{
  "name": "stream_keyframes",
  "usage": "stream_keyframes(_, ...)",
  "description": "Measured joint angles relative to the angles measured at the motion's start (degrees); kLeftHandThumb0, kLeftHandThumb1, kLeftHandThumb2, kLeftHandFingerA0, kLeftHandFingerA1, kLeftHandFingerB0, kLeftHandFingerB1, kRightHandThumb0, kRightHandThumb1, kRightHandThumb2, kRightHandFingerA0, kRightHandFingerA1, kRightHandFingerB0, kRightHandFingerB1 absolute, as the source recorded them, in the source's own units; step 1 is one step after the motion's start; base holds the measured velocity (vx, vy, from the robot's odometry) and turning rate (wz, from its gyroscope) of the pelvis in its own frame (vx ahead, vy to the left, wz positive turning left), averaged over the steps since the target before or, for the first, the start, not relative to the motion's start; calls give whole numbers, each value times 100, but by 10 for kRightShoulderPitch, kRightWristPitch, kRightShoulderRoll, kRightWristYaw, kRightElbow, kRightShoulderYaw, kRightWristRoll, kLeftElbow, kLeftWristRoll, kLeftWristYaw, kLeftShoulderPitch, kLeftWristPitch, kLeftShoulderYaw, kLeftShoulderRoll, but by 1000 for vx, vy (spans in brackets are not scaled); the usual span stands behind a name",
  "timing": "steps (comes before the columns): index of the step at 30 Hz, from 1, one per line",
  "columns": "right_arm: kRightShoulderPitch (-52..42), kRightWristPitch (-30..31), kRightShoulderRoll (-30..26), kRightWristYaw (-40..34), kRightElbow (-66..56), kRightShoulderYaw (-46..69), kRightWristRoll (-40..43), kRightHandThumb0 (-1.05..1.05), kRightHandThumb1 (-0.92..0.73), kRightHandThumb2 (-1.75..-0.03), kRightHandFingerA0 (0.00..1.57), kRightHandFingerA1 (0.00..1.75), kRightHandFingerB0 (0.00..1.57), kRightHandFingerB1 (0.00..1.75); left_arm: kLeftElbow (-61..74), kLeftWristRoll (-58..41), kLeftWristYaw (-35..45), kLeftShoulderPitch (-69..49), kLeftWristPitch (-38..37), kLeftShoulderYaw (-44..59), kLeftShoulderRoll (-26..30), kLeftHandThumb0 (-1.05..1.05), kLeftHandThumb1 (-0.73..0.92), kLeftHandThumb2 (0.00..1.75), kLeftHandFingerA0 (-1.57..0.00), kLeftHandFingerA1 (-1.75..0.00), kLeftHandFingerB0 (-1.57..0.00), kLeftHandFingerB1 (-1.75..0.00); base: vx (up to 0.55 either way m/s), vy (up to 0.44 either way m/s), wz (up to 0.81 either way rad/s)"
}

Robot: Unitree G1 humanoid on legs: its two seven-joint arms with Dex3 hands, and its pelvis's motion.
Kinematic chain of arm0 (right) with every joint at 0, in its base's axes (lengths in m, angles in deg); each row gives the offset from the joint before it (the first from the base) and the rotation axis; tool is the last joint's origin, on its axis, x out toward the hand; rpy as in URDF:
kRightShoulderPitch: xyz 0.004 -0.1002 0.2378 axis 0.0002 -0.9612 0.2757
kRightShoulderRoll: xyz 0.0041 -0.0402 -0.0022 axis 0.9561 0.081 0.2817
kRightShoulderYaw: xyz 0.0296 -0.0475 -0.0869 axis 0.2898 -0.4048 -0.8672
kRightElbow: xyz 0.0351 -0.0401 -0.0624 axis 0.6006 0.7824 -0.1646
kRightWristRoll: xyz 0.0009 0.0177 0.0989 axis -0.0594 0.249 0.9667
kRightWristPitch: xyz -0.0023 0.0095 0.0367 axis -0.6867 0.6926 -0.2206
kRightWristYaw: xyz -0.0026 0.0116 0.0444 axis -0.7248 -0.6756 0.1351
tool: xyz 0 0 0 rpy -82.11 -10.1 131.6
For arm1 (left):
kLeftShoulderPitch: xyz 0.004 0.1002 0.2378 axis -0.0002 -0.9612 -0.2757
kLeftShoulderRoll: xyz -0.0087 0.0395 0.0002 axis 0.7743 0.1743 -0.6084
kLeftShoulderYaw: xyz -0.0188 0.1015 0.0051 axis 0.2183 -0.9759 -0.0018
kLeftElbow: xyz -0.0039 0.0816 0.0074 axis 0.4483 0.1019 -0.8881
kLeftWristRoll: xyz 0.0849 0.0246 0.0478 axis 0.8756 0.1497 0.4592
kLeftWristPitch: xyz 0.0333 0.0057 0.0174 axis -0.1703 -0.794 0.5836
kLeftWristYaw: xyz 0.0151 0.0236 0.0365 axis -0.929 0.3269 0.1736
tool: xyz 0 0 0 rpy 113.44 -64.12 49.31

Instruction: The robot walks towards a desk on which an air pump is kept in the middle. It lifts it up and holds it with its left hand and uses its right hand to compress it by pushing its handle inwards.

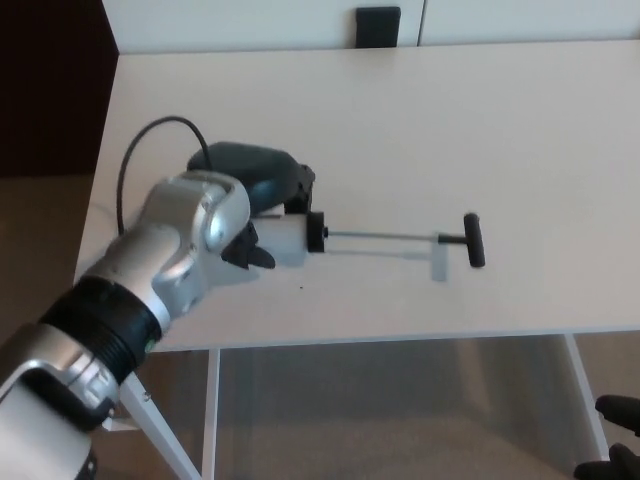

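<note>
The air pump has a white barrel [285, 241], a black end cap [316, 233], a thin metal rod [385, 237] drawn out to the right, and a black T-handle [473, 240]. My left hand [255, 178] is shut on the barrel and holds the pump level, slightly above the white desk [420, 120]. The handle casts a shadow on the desk just beneath it. Only the left end of the barrel is hidden by my hand and silver forearm [170, 250]. My right hand [615, 455] shows only at the bottom right corner, below the desk's front edge and far from the handle.
A small black object [378, 27] sits at the desk's far edge. A black cable [135, 160] loops up from my left wrist. The desk's front edge runs at about [400, 338], with a white leg [585, 400] and beige floor below.
</note>
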Motion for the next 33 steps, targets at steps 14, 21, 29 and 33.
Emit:
stream_keyframes(14,-120,-3,8,18,-217,3,56,-68,-78,-68,41,37,36,33,-45,-56,99,50,0,63,5,-10,65,89,-90,-155,-82,-133,0,0,0)
stream_keyframes(21,-88,-11,6,3,-326,38,75,-83,-88,-68,9,25,9,26,-63,-87,163,75,2,88,10,-13,64,90,-95,-148,-83,-130,0,0,0)
stream_keyframes(29,50,-11,-20,-23,-333,65,68,-94,-77,-114,0,8,0,12,-72,-103,209,88,2,99,19,-12,64,92,-90,-152,-81,-130,0,0,0)
stream_keyframes(33,180,-11,-37,-37,-299,64,55,-87,-83,-116,0,11,0,11,-74,-114,235,89,2,103,21,-14,61,97,-93,-153,-80,-132,0,0,0)
